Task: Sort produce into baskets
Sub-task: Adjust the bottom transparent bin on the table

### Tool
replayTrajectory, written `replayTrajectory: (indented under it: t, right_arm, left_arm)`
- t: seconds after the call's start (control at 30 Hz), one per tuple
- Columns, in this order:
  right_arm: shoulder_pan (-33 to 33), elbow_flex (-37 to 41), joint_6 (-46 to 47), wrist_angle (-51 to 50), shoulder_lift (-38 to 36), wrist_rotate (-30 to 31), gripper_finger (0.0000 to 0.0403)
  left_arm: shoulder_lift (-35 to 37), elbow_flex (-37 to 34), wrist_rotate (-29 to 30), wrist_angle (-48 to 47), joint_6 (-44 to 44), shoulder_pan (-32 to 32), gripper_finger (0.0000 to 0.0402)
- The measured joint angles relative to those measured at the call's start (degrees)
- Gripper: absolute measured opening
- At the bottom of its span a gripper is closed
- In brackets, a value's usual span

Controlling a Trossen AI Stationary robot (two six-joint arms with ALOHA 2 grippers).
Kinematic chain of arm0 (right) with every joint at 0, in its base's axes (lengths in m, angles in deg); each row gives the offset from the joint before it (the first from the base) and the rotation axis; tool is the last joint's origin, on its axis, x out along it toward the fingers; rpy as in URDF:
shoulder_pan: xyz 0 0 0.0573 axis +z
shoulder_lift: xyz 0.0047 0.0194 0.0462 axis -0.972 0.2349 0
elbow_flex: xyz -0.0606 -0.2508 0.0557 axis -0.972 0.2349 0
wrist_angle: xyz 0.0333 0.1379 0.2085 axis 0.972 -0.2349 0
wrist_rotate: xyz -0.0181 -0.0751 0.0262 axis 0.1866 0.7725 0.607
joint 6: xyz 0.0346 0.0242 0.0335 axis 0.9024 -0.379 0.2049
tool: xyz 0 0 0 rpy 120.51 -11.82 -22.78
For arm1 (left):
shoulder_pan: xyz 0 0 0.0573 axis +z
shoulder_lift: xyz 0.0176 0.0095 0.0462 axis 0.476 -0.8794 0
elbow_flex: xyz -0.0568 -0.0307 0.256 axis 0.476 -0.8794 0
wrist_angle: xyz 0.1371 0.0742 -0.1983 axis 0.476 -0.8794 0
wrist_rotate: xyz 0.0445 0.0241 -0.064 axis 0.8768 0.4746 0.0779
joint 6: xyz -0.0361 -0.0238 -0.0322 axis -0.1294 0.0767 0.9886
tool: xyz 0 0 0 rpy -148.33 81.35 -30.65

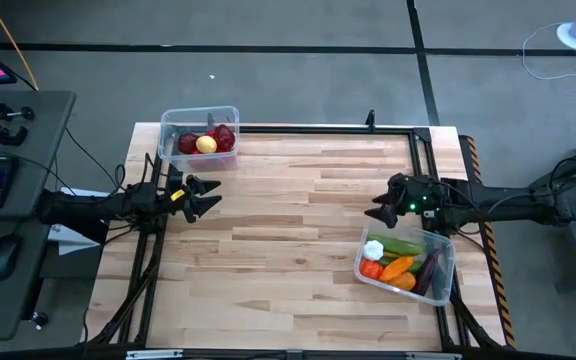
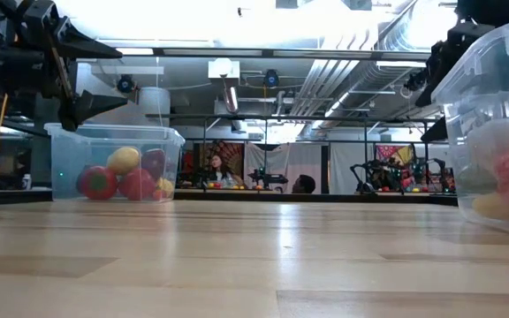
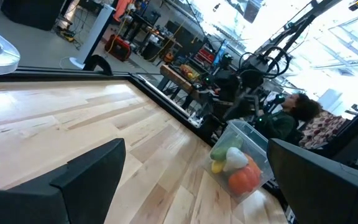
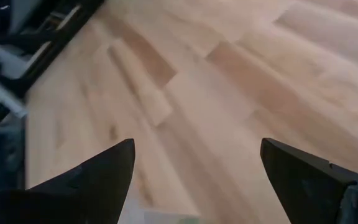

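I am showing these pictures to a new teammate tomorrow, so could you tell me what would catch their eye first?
Probably the two clear tubs already filled with bright produce: the far-left tub holds red pieces and a yellow one, while the near-right tub holds green, orange, purple and white pieces. Between them the wooden table lies bare. The left end effector and right end effector hover open and empty, each beside its own tub.
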Motion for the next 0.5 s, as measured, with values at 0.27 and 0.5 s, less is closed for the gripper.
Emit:
replayTrajectory:
  t: [0.27,0.5]
  right_arm:
    - [2.02,0.0,-0.44,0.2,0.0,-9.2,0.0339]
    - [4.44,0.0,-1.39,6.68,0.0,-14.46,0.0339]
  left_arm:
    - [0.0,0.0,0.0,0.01,0.0,0.01,0.0378]
    - [0.0,0.0,0.0,0.01,0.0,0.0,0.0378]
